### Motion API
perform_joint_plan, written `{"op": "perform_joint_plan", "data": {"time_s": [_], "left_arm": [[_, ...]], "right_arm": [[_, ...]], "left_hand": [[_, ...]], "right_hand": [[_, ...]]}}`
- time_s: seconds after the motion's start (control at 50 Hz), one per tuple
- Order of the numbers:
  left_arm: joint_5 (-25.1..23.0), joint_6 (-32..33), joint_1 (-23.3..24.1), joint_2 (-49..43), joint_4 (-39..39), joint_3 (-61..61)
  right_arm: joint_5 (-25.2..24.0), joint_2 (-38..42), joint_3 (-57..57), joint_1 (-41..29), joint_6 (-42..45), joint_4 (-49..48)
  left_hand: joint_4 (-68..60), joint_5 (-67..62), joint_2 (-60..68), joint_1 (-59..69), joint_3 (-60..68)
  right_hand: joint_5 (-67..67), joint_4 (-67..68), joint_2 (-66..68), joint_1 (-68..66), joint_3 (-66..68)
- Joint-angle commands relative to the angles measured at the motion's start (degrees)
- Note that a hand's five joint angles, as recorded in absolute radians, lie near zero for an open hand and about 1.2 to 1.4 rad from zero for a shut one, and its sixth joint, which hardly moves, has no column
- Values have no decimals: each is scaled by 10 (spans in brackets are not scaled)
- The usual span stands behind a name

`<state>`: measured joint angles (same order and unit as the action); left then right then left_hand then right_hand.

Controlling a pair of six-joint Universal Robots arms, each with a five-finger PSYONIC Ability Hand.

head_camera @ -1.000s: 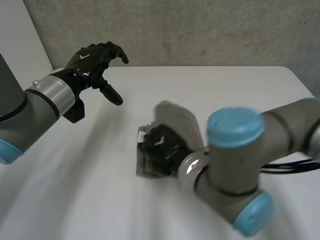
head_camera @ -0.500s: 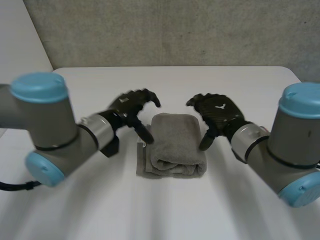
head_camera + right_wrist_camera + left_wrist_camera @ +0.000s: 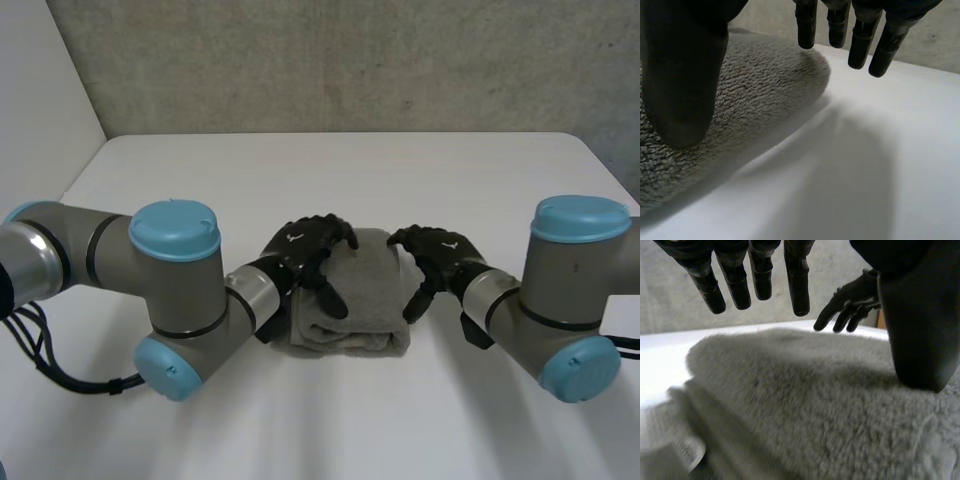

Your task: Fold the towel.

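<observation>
1. The left arm [image 3: 175,285] is reaching in from the left, bending sharply at the elbow.
2. The left hand [image 3: 302,246] is hovering palm-inward, its fingers [image 3: 796,280] hanging loosely extended and its thumb pointing down.
3. The right arm [image 3: 565,300] is coming in from the right.
4. The right hand [image 3: 440,252] is facing the left one, its fingers [image 3: 861,45] hanging relaxed and apart.

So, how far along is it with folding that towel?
Done: the towel lies as a thick folded bundle on the table. In hand: the left robot hand and right robot hand flank it, thumbs touching it, fingers open. Left: probably only a final tidy.
</observation>
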<state>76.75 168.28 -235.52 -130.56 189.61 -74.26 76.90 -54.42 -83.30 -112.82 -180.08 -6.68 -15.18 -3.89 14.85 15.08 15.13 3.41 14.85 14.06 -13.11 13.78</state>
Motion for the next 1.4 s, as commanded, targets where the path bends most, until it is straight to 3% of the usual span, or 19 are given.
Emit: {"op": "perform_joint_plan", "data": {"time_s": [0.02,0.24,0.52,0.7,0.78,0.88,0.96,1.06,1.24,1.4], "left_arm": [[9,6,-19,6,0,-43],[59,60,-41,35,-4,-100],[60,91,-68,53,2,-139],[55,87,-74,91,0,-135],[55,91,-73,118,-3,-123],[58,90,-73,171,-24,-88],[63,84,-72,204,-98,-23],[69,81,-73,229,-192,28],[124,50,-84,246,-236,34],[126,50,-84,247,-238,39]], "right_arm": [[3,21,29,-34,-11,0],[3,52,63,-88,-46,2],[7,72,76,-103,-40,6],[7,54,78,-99,-20,27],[11,-1,80,-96,9,62],[57,-69,88,-90,11,78],[139,-133,101,-74,10,96],[199,-183,106,-64,10,100],[221,-221,103,-34,14,101],[210,-222,108,-34,16,119]], "left_hand": [[23,10,-19,-22,-22],[26,13,-23,-25,-26],[33,20,-30,-32,-32],[40,27,-36,-39,-39],[41,28,-38,-40,-41],[43,30,-40,-42,-42],[43,30,-40,-42,-42],[43,30,-40,-42,-42],[43,30,-40,-42,-42],[43,30,-40,-42,-42]], "right_hand": [[-34,-49,-41,31,-38],[-34,-49,-41,31,-38],[-34,-49,-41,31,-38],[-34,-49,-41,31,-38],[-34,-49,-41,31,-38],[-34,-49,-41,31,-38],[-34,-49,-41,31,-38],[-34,-49,-41,31,-38],[-34,-49,-41,31,-38],[-34,-49,-41,31,-38]]}}
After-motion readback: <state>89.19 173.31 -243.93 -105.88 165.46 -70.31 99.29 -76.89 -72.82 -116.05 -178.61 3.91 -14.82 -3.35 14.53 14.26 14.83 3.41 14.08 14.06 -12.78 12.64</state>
